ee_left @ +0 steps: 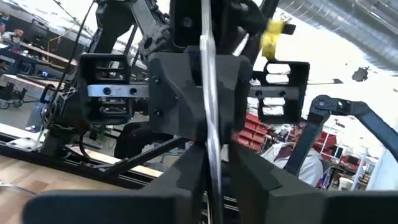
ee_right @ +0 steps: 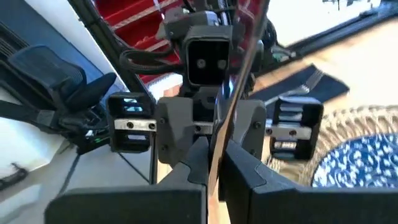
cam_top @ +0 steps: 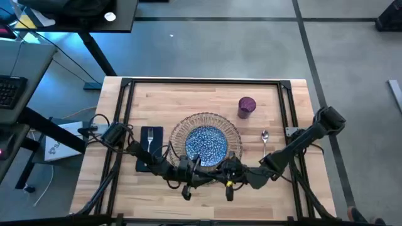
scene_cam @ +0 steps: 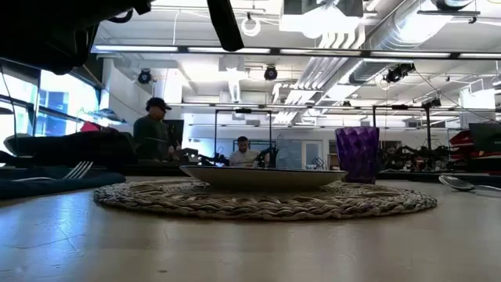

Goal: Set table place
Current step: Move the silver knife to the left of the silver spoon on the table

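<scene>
Place nearly set, 1 knife in mid-air handover at the plate's 6 o'clock

Mat [cam_top: 178,132], plate [cam_top: 206,143], cup [cam_top: 246,105] at 1 o'clock, spoon [cam_top: 265,139] at 3, napkin [cam_top: 149,150] with fork [cam_top: 150,141] at 9 lie placed; left gripper [cam_top: 193,173] and right gripper [cam_top: 228,174] both pinch the knife [ee_left: 209,106], not yet laid
</scene>
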Tool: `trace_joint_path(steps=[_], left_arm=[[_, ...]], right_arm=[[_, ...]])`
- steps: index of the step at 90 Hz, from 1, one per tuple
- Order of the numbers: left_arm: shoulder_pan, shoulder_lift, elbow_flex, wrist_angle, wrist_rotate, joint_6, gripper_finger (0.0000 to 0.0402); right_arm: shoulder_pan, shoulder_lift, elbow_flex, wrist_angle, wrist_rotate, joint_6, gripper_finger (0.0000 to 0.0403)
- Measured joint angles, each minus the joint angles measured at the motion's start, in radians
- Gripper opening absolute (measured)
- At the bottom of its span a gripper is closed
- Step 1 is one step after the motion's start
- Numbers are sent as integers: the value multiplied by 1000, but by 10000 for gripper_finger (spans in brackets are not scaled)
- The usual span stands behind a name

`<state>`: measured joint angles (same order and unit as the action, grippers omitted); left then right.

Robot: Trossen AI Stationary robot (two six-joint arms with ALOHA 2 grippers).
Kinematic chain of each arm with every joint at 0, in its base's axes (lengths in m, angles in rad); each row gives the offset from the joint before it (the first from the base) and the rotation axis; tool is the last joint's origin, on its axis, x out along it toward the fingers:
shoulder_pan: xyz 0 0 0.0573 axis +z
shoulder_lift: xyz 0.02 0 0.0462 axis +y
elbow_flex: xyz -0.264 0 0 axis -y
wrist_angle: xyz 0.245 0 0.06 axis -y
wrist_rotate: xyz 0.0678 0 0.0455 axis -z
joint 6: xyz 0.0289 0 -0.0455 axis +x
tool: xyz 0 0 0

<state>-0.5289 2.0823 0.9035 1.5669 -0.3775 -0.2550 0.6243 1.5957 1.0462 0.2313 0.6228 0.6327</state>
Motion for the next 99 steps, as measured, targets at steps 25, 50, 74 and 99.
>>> trace_joint_path(steps=[25, 50, 74, 99], left_arm=[[-4, 0, -89, 3, 21, -54, 145], [-2, 0, -197, 3, 36, -173, 147], [-2, 0, -215, 0, 41, -208, 147], [37, 0, -254, -33, 191, -342, 146]], right_arm=[[-17, -155, 0, -463, -121, 306, 0], [-25, -202, -10, -1030, -431, 650, 0], [-98, -239, -222, -933, -748, 725, 0], [-237, -438, -539, -645, -823, 837, 0]])
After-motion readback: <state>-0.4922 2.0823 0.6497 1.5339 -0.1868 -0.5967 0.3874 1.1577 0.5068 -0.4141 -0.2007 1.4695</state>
